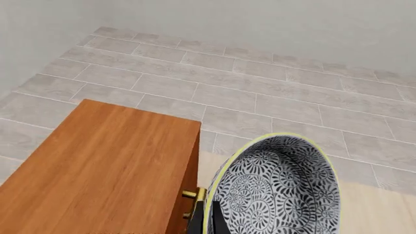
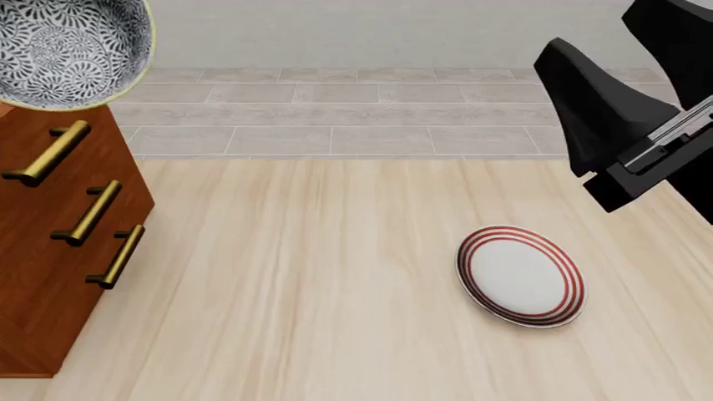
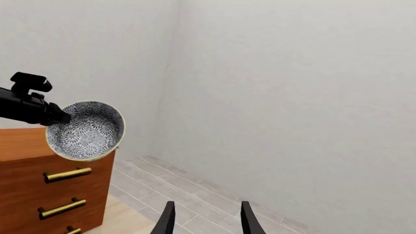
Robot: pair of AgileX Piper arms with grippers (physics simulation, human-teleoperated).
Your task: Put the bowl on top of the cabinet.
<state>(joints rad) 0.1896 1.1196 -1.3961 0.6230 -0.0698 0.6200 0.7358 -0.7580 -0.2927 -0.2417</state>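
Below and to the side of my left gripper (image 1: 206,217) lies the cabinet (image 1: 104,170), its flat wooden top mostly off to one side of me and its drawer front with the brass handles (image 2: 50,153) facing the table. I hold the bowl (image 1: 276,187) clamped by its rim, tilted, in the air at the cabinet's front edge, not yet over the top. To do this well, I judge I should carry it further over the wood, level it, lower until its base rests, then release. My right gripper (image 3: 206,214) hangs well apart, its fingers spread and empty, above the table near the red-ringed plate (image 2: 520,275).
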